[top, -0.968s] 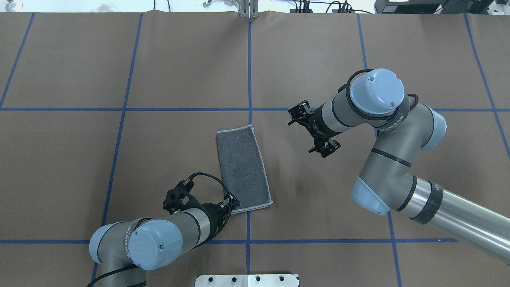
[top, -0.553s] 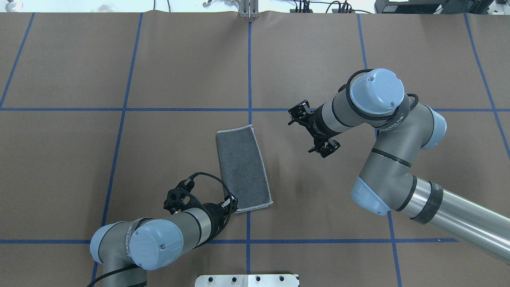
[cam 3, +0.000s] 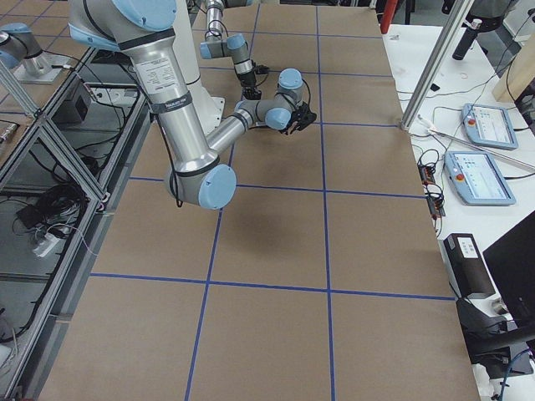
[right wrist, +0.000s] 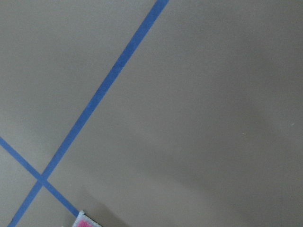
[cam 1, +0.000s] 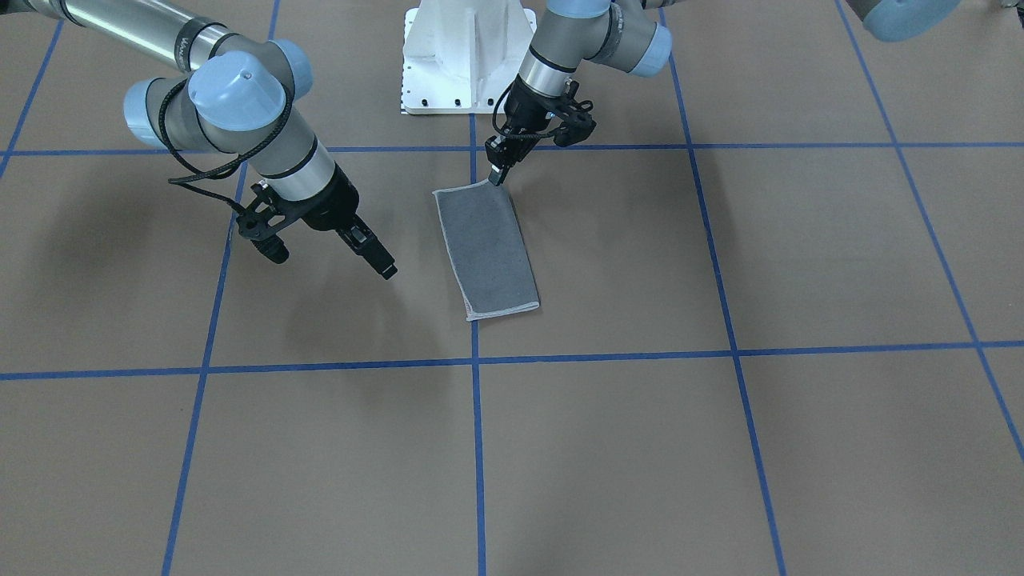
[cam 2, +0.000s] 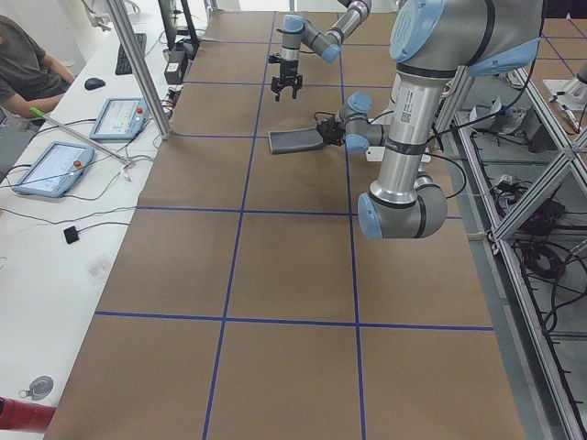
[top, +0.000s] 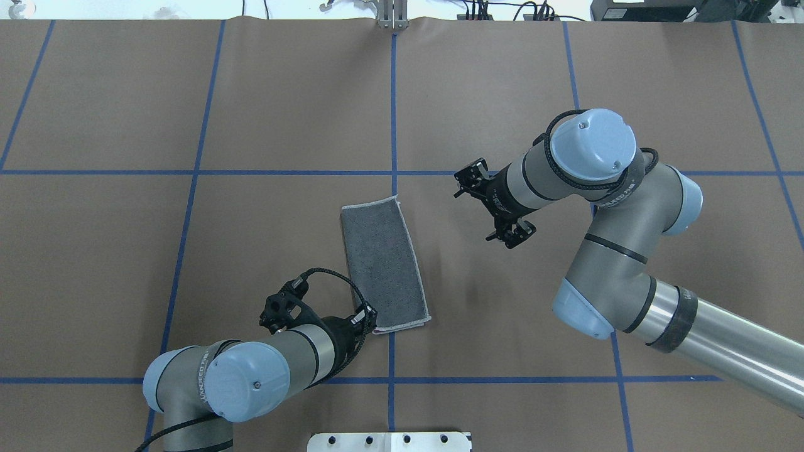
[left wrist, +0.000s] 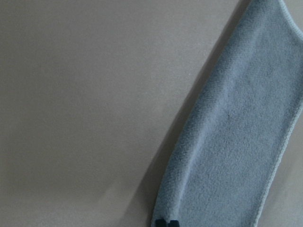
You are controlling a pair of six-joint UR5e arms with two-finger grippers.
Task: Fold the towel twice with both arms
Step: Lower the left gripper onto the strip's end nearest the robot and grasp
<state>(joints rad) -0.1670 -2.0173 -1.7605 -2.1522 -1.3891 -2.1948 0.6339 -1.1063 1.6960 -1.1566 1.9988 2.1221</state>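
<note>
The towel (top: 384, 264), folded once and grey face up, lies on the counter (top: 188, 94), its long axis running away from the robot; the left pincer (cam 1: 499, 175) is clamped on its near corner; the right pincer (cam 1: 386, 270), fingers wide open and empty, hangs well apart from the towel's far end.

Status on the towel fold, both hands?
Left hand shut on near corner of towel. Right hand off the cloth, raised beside it; wide open. Towel folded once, grey face up, flat on table. Nothing in the way.
</note>
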